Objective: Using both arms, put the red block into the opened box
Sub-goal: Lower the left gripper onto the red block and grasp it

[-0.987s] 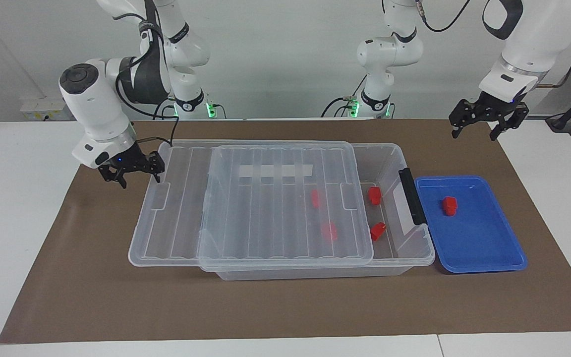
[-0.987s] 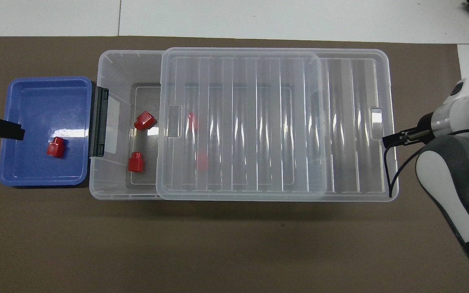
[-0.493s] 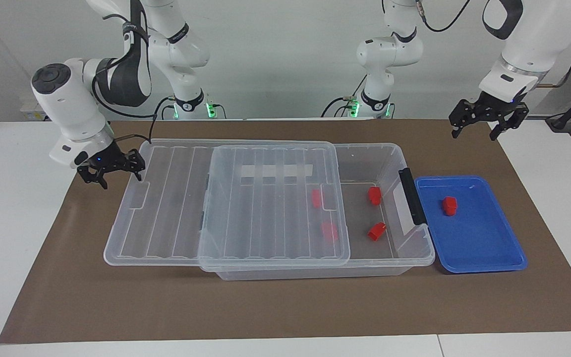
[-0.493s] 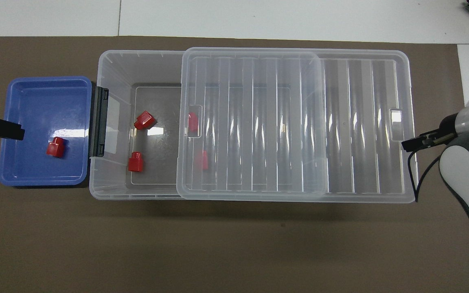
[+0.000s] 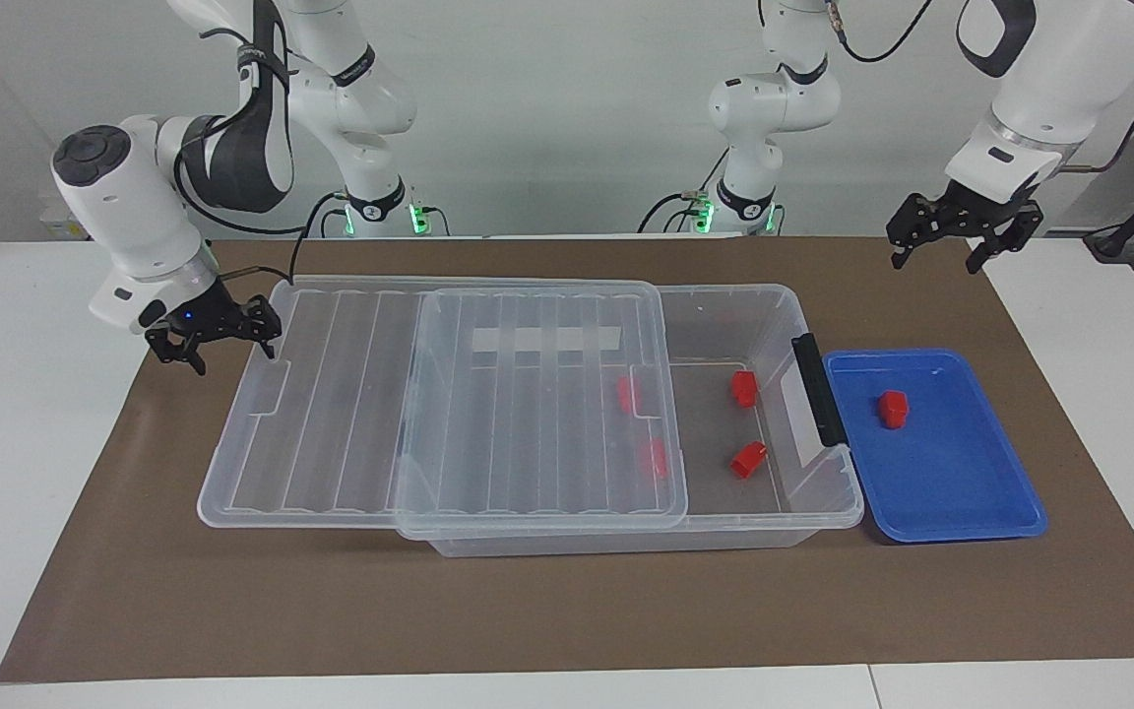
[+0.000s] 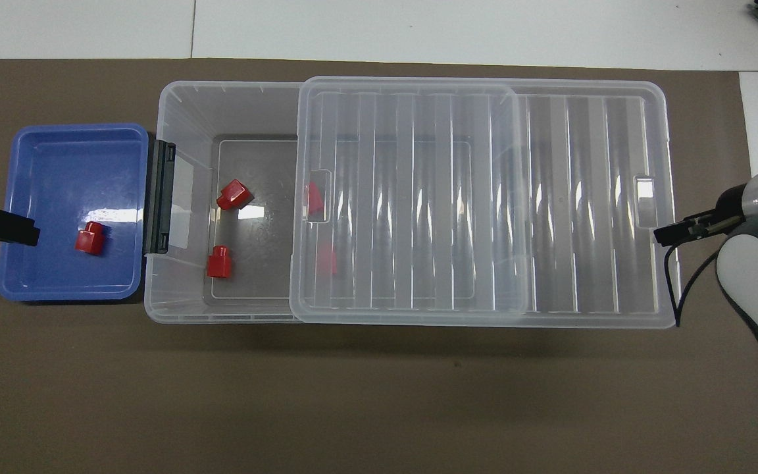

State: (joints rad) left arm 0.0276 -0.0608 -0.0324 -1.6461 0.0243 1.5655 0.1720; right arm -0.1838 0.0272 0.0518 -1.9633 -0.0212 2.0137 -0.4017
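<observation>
**A:** Right hand (image 5: 216,340) first: where is it, and is it gripping?

**B:** Its fingers are spread, and it sits low at the end rim of the lid (image 5: 350,414), one fingertip against the rim. I see no clamp. The left hand (image 5: 936,258), fingers also apart, hangs high with nothing in it, over the outer end of the blue tray (image 5: 961,492) in the overhead view.

**A:** What has moved in the last second?

**B:** The lid has. It has slid along the box (image 5: 793,325) toward the right hand, which backed away with it. It now overhangs the box at that hand's end, above the brown mat (image 5: 528,611) on the bench (image 5: 16,414). The left hand has barely shifted.

**A:** So the box is open?

**B:** Open enough, I would say. The part of the box toward the left hand is uncovered, and wider than it was.

**A:** And the contents?

**B:** Two uncovered blocks (image 5: 744,388) lie on the floor of the box in the open part. Two covered blocks (image 5: 627,394) show through the lid's edge, closer to the right hand.

**A:** Where is the red block for this task?

**B:** That red block (image 5: 891,409) lies alone in the blue tray, below the left hand and well apart from it.

**A:** What does that mean for the task?

**B:** I think the opening step is about finished. The pick falls to the left hand, and it has not started.
</observation>
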